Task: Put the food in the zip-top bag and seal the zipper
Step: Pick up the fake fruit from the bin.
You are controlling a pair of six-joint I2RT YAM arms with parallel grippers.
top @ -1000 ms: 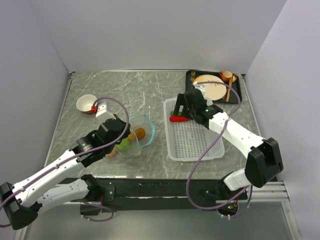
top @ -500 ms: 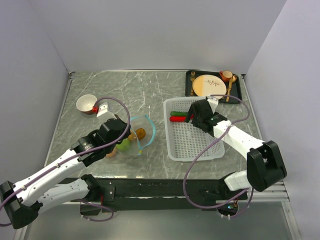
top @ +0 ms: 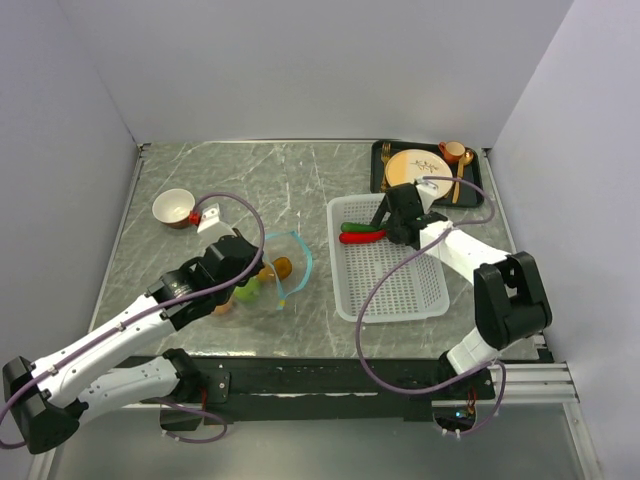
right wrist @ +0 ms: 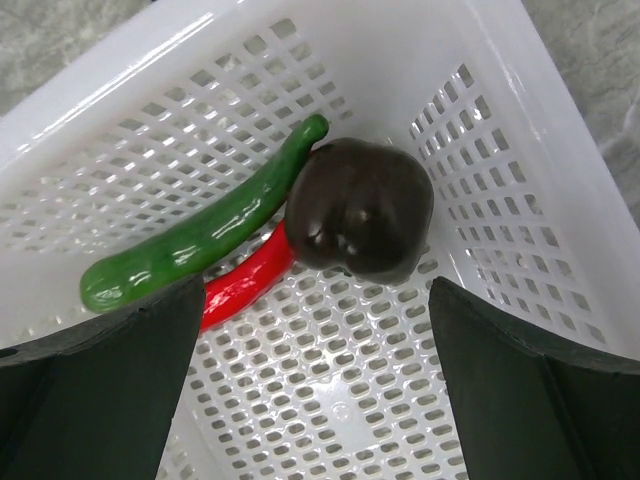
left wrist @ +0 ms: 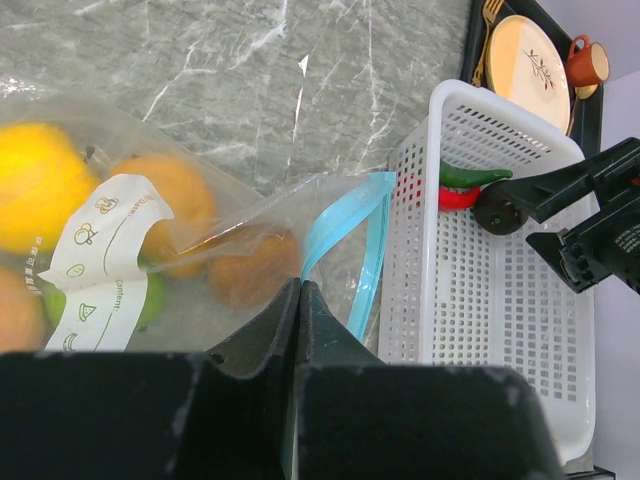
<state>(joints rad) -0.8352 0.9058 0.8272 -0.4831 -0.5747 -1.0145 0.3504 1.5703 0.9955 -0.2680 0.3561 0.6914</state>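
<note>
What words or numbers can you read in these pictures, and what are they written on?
"Content:" is printed sideways on the white label stuck to the zip-top bag, next to little drawn pictures.
No other text can be read. The plate has only a leafy twig drawing, with no letters.

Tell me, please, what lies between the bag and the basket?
Only a bare strip of marble table, clearest in the top view; the bag and basket lie apart.
</note>
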